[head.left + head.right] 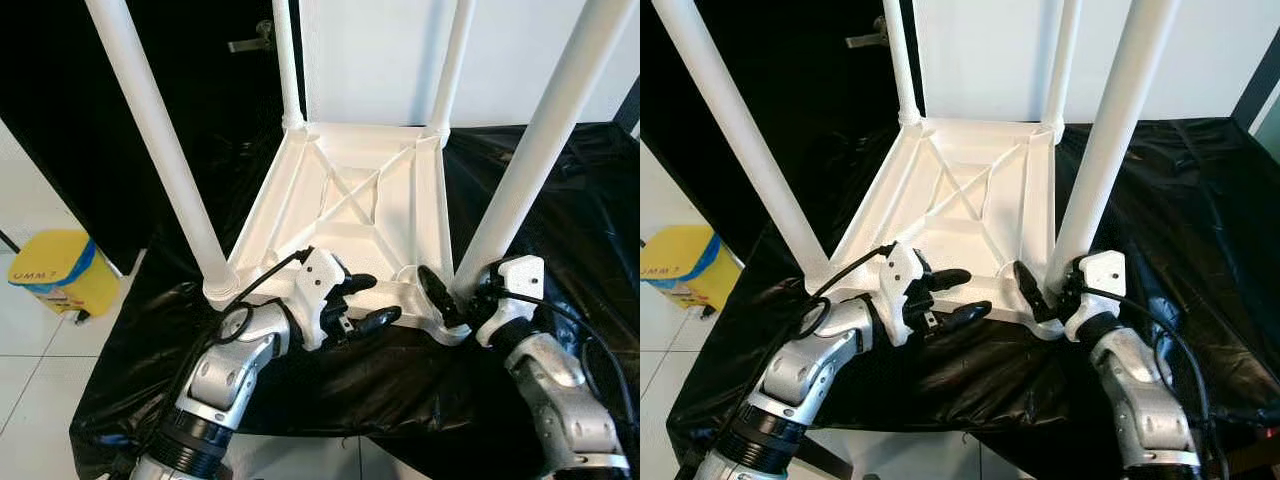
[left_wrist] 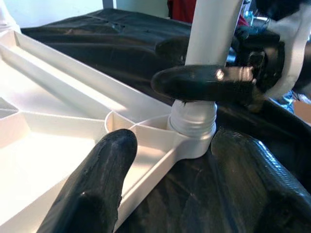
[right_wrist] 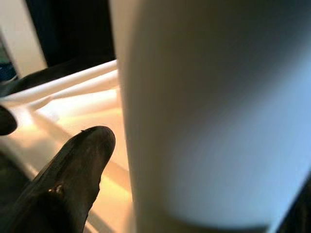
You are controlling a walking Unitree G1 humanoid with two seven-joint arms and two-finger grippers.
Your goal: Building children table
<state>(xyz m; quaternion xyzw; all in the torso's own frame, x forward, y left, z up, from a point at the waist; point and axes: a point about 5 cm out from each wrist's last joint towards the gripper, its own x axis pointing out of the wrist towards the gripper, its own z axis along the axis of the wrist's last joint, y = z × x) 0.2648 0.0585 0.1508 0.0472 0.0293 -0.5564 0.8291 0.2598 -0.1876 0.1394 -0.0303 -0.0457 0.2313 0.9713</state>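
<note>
A white plastic children's table (image 1: 350, 200) lies upside down on a black-draped surface, its four legs pointing up. My left gripper (image 1: 372, 300) stands open across the table's near rim (image 2: 146, 160), one finger over the underside and one over the cloth. My right gripper (image 1: 462, 290) is closed around the base of the near right leg (image 1: 530, 150), just above its socket (image 2: 192, 124). One black finger (image 3: 73, 179) lies against the leg (image 3: 209, 111); the other is behind it. The near left leg (image 1: 160, 140) stands in its corner socket.
The black cloth (image 1: 560, 200) covers the whole work surface and hangs over its front edge. A yellow bin (image 1: 60, 270) sits on the white tiled floor to the left. A dark door with a handle (image 1: 245, 42) is behind.
</note>
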